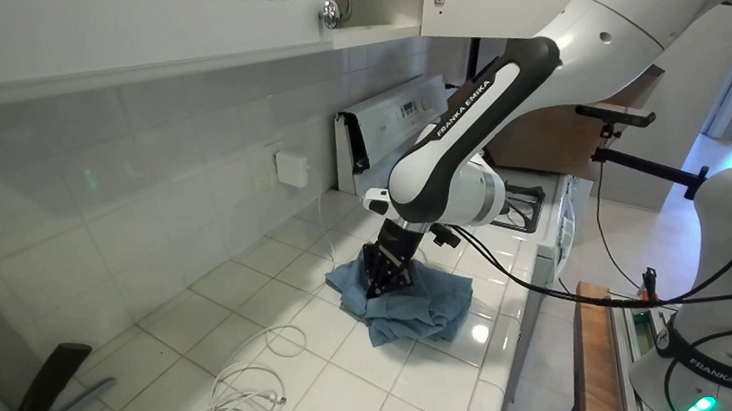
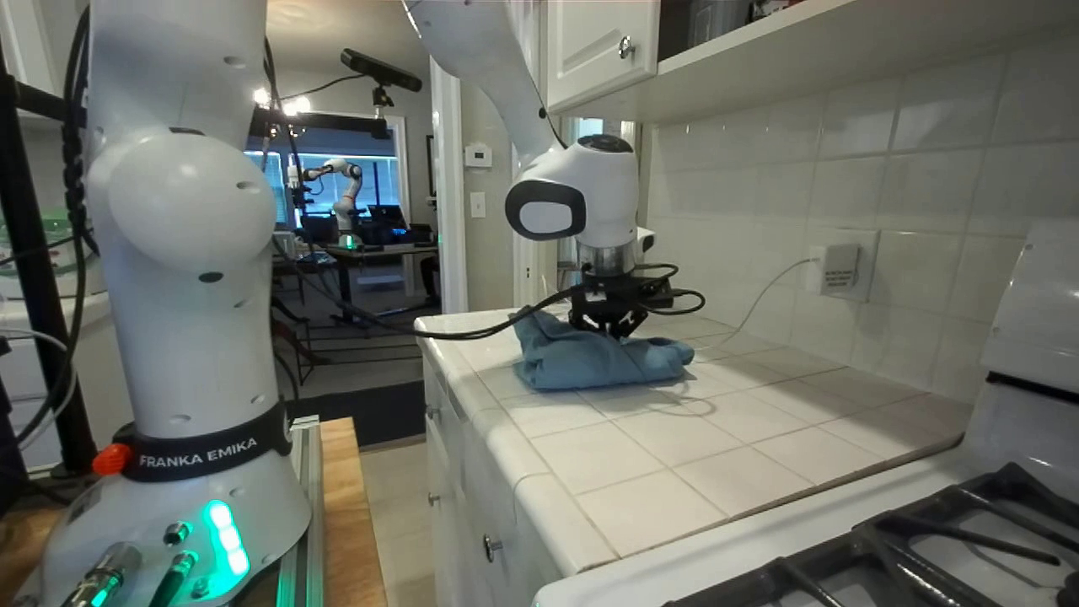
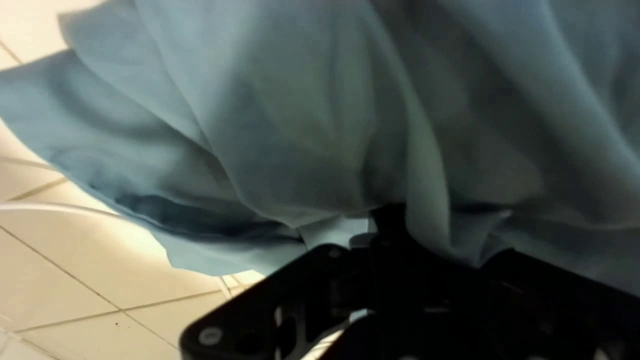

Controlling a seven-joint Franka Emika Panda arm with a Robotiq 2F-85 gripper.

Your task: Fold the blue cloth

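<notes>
Soft, matt fabric is presented by the blue cloth [image 1: 416,320], its surface broken by rounded creases. The tiled worktop [image 1: 348,379] is given a glossy, ceramic-looking glaze in which light is reflected, and a milder sheen is seen on the wall tiles [image 2: 936,185]. The robot arm [image 1: 614,11] is cased in smooth, satin, plastic-looking material, while its collar [image 2: 609,260] is left in bare metal; the jaws are finished dull and dark, with a metallic-looking screw head [image 3: 211,336] set in. The cabinet door [image 1: 139,33] is smoothly painted, and its knob [image 1: 330,14] is polished like chrome. Matt cardboard is recognised in the box [image 1: 546,140], grained wood in the board [image 2: 344,506].
</notes>
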